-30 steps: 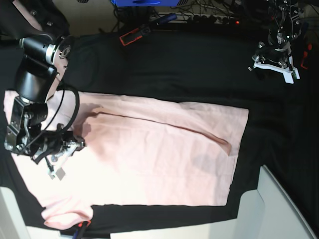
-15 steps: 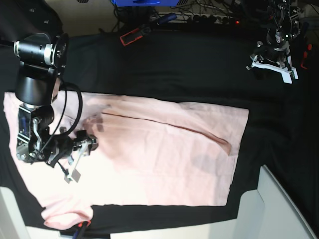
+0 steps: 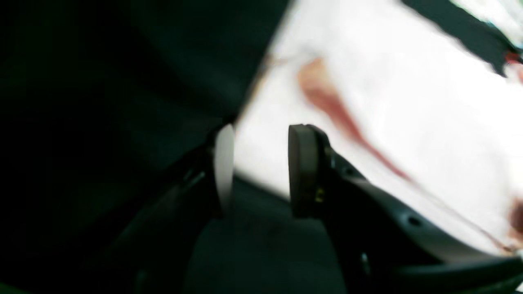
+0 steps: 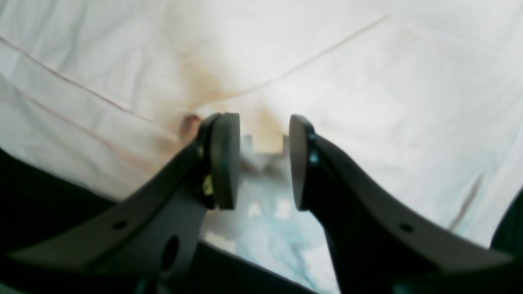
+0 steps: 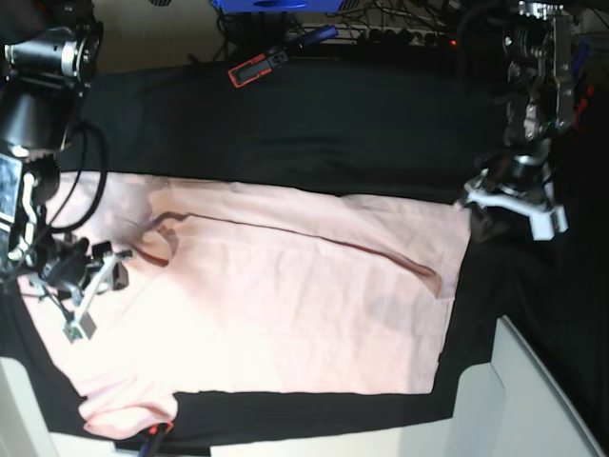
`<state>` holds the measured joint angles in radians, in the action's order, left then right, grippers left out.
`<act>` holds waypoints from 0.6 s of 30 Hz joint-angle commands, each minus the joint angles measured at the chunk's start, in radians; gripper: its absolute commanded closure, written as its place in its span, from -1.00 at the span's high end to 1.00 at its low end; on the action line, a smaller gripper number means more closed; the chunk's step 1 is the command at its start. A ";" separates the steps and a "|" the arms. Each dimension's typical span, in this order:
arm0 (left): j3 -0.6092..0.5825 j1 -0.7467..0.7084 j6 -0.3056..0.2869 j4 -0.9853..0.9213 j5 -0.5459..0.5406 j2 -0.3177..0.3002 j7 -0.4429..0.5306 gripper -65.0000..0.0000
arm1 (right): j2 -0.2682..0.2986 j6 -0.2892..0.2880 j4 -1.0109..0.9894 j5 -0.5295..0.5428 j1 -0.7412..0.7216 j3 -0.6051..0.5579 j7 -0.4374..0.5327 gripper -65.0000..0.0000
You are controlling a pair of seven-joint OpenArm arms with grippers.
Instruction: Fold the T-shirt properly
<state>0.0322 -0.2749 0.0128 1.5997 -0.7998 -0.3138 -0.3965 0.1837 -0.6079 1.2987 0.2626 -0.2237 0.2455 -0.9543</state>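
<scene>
The pale pink T-shirt (image 5: 304,295) lies spread flat on the black table cloth (image 5: 333,124), with a long crease running across it. At its left end my right gripper (image 5: 93,290) hovers just above the fabric. In the right wrist view that gripper (image 4: 263,159) is open, with only the T-shirt (image 4: 367,61) showing under the gap. My left gripper (image 5: 509,211) is at the shirt's far right corner. The blurred left wrist view shows it (image 3: 261,167) open over the edge of the T-shirt (image 3: 408,81), holding nothing.
A red and black tool (image 5: 257,65) and a blue box (image 5: 276,5) lie at the back, with cables behind them. A white bin (image 5: 533,400) stands at the front right. A white surface (image 5: 19,409) borders the front left.
My right gripper has opened, let go of the shirt and drawn back to the left. My left arm has moved in from the back right to the shirt's right edge.
</scene>
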 commanded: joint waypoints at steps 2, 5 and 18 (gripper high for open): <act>-0.038 0.047 -0.003 -0.009 -0.010 -0.021 0.009 -0.28 | 0.012 0.000 0.065 0.010 0.028 0.031 0.018 -0.43; -0.053 0.118 -0.003 -0.042 -0.010 -0.012 -0.074 -0.28 | 0.009 0.000 0.104 0.010 0.086 0.087 0.018 -0.43; -0.051 0.348 -0.003 -0.123 0.185 -0.242 -0.356 -0.28 | 0.024 -0.008 0.108 0.011 0.194 0.200 0.018 -0.43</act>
<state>-0.0238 0.0574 0.0139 1.4654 -0.6094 -0.5381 -0.7727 0.1947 -0.6125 1.3857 0.2634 -0.0154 0.4427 -0.9527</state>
